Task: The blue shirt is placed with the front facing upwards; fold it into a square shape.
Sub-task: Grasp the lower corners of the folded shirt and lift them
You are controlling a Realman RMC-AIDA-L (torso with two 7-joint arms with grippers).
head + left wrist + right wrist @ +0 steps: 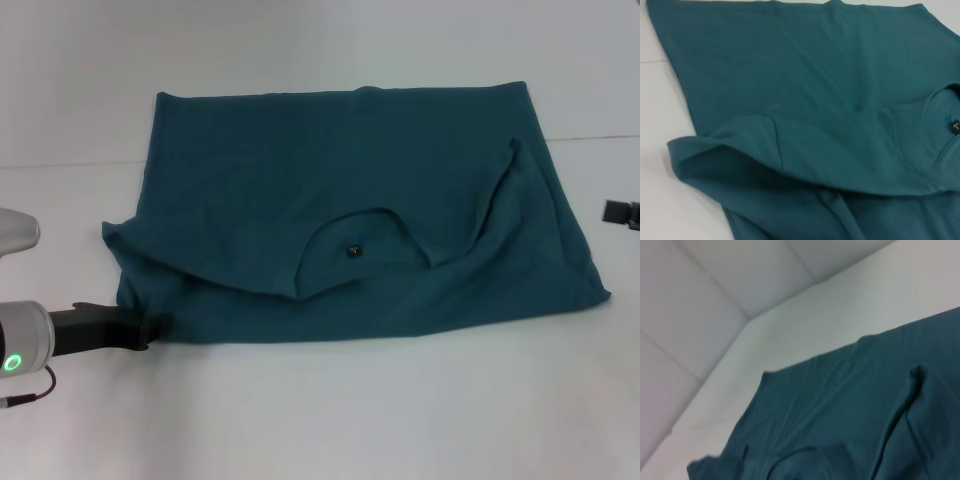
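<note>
Left gripper (150, 330): dark fingertips at 8 o'clock of the head view, touching the near-left corner of the cloth; finger gap hidden, cannot tell how far apart, nor whether any cloth is pinched.
Right gripper (620, 212): only a dark tip at the 3 o'clock edge, near the shirt's right border but apart from it; finger spread cannot tell.
Count: one blue shirt (350, 200), one neck label (352, 250), two grippers, one white table (350, 410).
Blue shirt: at centre of the table, folded over itself, a rough four-sided shape.
Long axis: from 9 to 3 o'clock.
Pointing: neck opening toward 6 o'clock, straight edge along 12 o'clock.
Neck label: small and dark, inside the collar curve, just right of centre.
Left sleeve fold (740, 145): raised, lying over the layer beneath.
Right side: a ridge of cloth (912, 385) standing up from the surface.
</note>
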